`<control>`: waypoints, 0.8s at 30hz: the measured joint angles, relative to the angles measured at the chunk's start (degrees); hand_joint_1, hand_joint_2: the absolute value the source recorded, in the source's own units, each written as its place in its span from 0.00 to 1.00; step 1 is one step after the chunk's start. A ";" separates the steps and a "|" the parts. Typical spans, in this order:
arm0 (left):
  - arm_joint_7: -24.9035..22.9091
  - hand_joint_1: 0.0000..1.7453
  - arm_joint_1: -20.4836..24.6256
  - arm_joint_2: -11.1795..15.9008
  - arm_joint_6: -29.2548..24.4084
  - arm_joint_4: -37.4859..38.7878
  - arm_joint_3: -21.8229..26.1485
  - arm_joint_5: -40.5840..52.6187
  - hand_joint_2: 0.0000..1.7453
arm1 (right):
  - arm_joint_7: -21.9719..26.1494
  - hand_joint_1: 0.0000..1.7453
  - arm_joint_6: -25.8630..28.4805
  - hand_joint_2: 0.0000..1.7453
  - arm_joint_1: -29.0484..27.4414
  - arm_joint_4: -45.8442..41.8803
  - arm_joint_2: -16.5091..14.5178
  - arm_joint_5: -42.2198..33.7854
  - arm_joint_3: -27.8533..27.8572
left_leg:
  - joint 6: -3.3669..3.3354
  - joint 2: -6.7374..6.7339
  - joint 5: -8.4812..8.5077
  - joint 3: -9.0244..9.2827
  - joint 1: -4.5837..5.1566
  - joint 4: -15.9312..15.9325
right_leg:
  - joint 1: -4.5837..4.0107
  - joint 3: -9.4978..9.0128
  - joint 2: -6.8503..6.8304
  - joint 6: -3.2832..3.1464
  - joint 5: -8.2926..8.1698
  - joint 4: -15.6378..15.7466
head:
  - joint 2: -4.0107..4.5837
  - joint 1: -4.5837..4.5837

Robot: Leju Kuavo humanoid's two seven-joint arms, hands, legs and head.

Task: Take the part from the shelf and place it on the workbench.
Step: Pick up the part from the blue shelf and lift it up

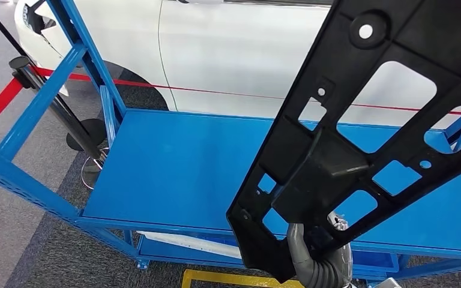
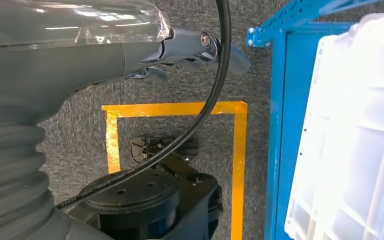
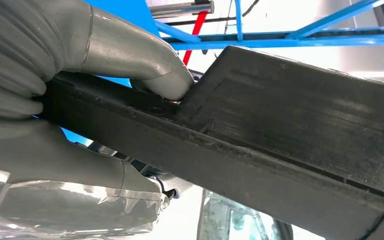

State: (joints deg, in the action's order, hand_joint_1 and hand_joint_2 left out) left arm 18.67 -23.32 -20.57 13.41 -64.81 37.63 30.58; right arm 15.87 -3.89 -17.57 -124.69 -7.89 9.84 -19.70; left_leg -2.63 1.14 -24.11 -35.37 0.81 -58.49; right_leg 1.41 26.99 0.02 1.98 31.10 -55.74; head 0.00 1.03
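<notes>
The part [image 1: 360, 138] is held up in front of the head camera, slanting from 6 o'clock up toward 1 o'clock, above the shelf [image 1: 174, 174] without touching it. The right hand [image 1: 321, 267] grips the part's lower end at 6 o'clock. A car [image 1: 234, 48] stands behind the shelf at 12 o'clock, a rope barrier [image 1: 0, 102] at 10 o'clock. The left hand [image 2: 190, 52] hangs over floor tape [image 2: 175, 108], beside a bin [image 2: 350, 130] in the shelf's lower level.

The left hand [image 2: 200, 50] is grey with a ribbed wrist cover (clear plastic wrapped), a black cable crossing it.
</notes>
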 joint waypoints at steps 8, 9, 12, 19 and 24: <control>1.74 0.00 0.21 -0.04 0.84 -0.04 -0.42 4.06 1.00 | -0.15 1.00 -0.04 1.00 -0.41 0.29 -0.82 -0.04 0.83 | -1.06 -0.49 0.68 0.03 -0.04 0.60 | -0.15 6.36 0.00 -0.12 7.84 -15.68 | 0.00 -0.19; 1.92 0.00 0.25 -0.04 0.93 -0.04 -0.41 4.44 1.00 | -0.19 1.00 -0.04 1.00 -0.41 0.32 -0.88 -0.04 0.88 | -1.01 -0.45 0.73 -0.13 0.00 0.41 | -0.18 5.00 0.00 -0.33 6.01 -13.16 | 0.00 -0.20; 2.33 0.00 0.37 -0.07 1.06 -0.03 -0.40 5.15 1.00 | -0.25 1.00 -0.04 1.00 -0.40 0.33 -1.13 -0.03 0.97 | -0.45 -0.30 1.07 -0.55 0.11 -0.16 | -0.62 -0.35 0.02 -1.15 1.37 -2.93 | 0.00 -0.13; 2.46 0.00 0.39 -0.10 1.03 -0.04 -0.38 5.38 1.00 | -0.26 1.00 -0.06 1.00 -0.41 0.33 -1.90 -0.02 1.03 | 2.45 -0.37 -2.97 -2.86 -0.35 -4.65 | -0.16 1.29 -0.58 -2.77 -2.01 -0.15 | 0.00 0.14; 2.45 0.00 0.54 -0.08 1.01 -0.04 -0.38 5.37 1.00 | -0.26 1.00 -0.07 1.00 -0.44 0.56 -2.03 -0.02 1.13 | 4.02 -0.75 -7.61 -1.64 -1.63 -13.08 | 0.08 4.38 -1.15 -2.49 -3.69 -1.22 | 0.01 0.54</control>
State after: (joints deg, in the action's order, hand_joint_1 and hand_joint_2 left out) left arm 21.11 -22.78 -20.65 14.43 -64.85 37.24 35.95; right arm 15.61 -3.96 -18.01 -124.13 -9.92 9.81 -18.57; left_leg 1.39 0.39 -31.72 -37.01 -0.82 -71.57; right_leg 1.49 31.37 -1.13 -0.51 27.41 -56.96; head 0.01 1.57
